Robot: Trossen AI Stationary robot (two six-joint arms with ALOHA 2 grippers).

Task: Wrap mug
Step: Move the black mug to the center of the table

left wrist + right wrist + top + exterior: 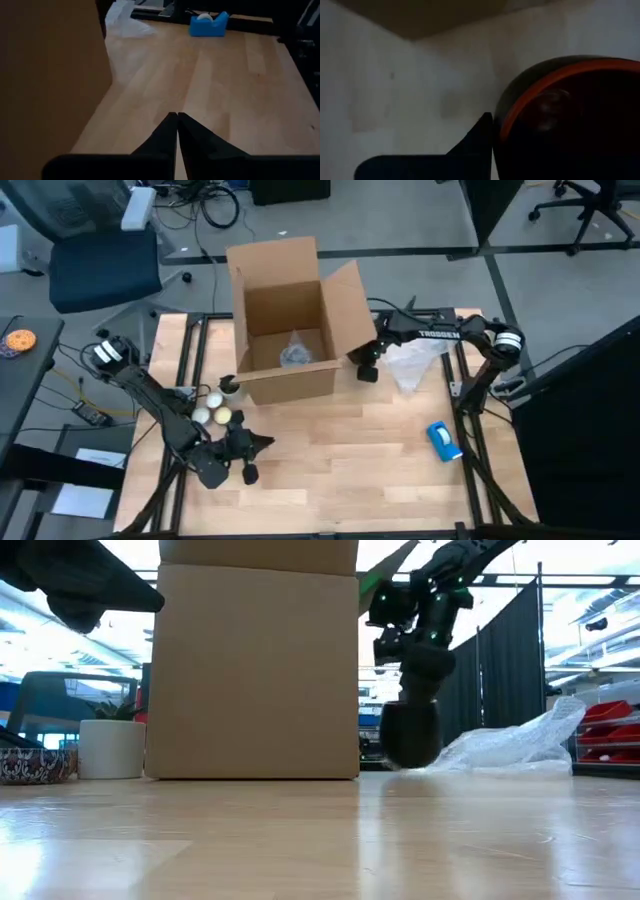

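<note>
From above, the right gripper [367, 366] holds the mug [368, 373] just beside the box [285, 320], toward the far edge of the tabletop [350, 460]; the left gripper [250, 452], fingers together, waits near the left edge. At table height the mug [411, 734] looks rigid, glazed, probably slippery and breakable, touching or just above the wood. Only the right wrist shows a finger [475, 137] clamped on the orange rim, the sensible hold

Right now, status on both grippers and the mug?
Right gripper shut on the mug, low beside the cardboard box. Left gripper shut, empty, near front edge. Bubble wrap close by.
</note>
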